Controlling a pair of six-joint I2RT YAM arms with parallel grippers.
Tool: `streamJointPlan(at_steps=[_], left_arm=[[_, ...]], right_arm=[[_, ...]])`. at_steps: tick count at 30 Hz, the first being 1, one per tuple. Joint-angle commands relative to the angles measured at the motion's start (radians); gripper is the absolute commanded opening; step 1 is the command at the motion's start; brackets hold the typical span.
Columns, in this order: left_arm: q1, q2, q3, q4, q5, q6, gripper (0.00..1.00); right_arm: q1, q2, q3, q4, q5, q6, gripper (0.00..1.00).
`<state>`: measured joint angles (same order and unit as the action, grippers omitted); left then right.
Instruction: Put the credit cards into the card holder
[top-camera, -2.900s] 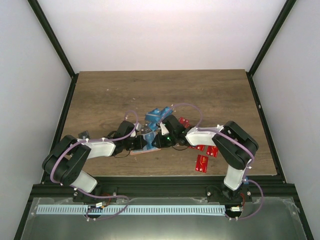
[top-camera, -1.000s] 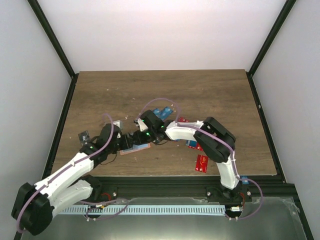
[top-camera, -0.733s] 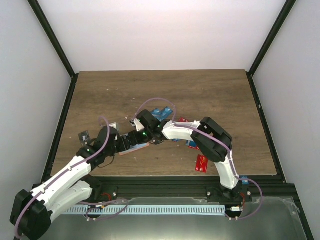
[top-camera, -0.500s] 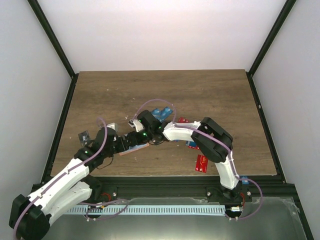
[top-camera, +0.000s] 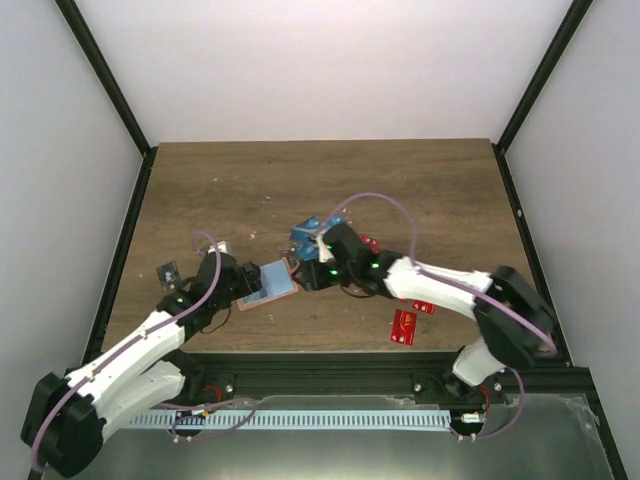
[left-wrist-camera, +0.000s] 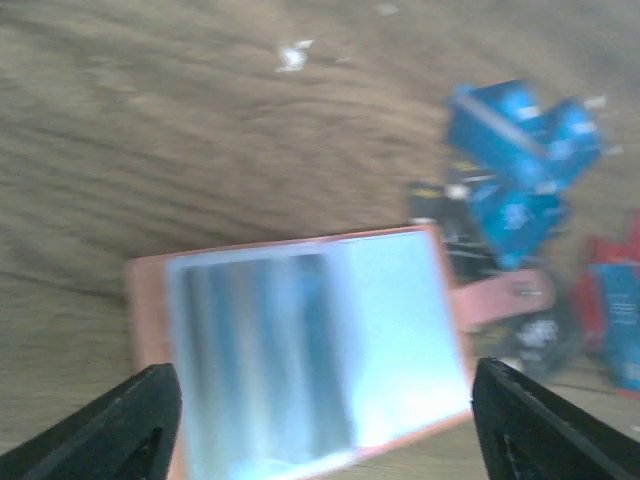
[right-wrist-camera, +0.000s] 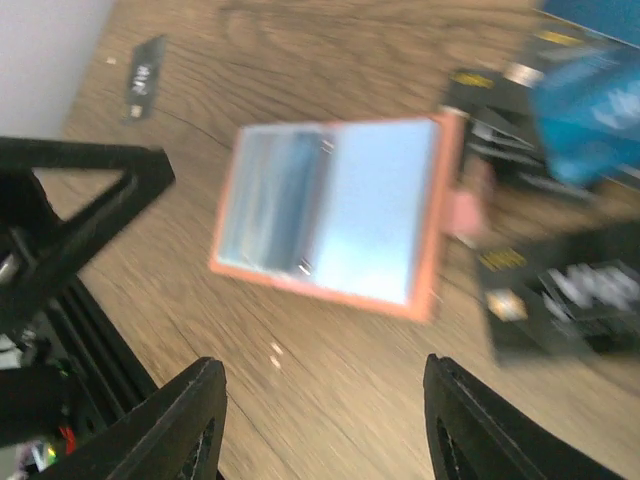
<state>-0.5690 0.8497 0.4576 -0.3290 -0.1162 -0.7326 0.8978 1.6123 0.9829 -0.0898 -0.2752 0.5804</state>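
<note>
Hovering over the holder (top-camera: 268, 281), which lies flat on the desk (top-camera: 420, 190), my left hand (left-wrist-camera: 325, 425) and right hand (right-wrist-camera: 325, 420) are both apart and empty. Cards (top-camera: 312, 228) lie loose beside it, so I judge most filing remains.

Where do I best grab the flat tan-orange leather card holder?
Probably the card holder's side edges, the open left gripper coming from its near end: it lies flat on the wooden table, roughly between those fingers, strap tab pointing away.
</note>
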Motion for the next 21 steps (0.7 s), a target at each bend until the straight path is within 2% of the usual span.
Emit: streamJointPlan(at_steps=[1, 7, 13, 16, 21], left_arm=[[0.024, 0.057, -0.044, -0.021, -0.218, -0.042, 0.85], [0.038, 0.149, -0.057, 0.055, -0.177, -0.008, 1.00], [0.042, 0.296, -0.047, 0.168, -0.049, 0.078, 1.00], [0.041, 0.379, -0.016, 0.174, -0.009, 0.114, 1.00], [0.042, 0.444, 0.003, 0.162, 0.022, 0.113, 0.98]], right_arm=[[-0.042, -0.210, -0.161, -0.131, 0.137, -0.012, 0.57], [-0.075, -0.413, -0.323, -0.211, 0.261, 0.033, 0.69], [-0.089, -0.484, -0.366, -0.329, 0.412, 0.127, 0.82], [-0.092, -0.492, -0.355, -0.429, 0.487, 0.203, 0.89], [-0.097, -0.500, -0.314, -0.549, 0.504, 0.297, 0.98]])
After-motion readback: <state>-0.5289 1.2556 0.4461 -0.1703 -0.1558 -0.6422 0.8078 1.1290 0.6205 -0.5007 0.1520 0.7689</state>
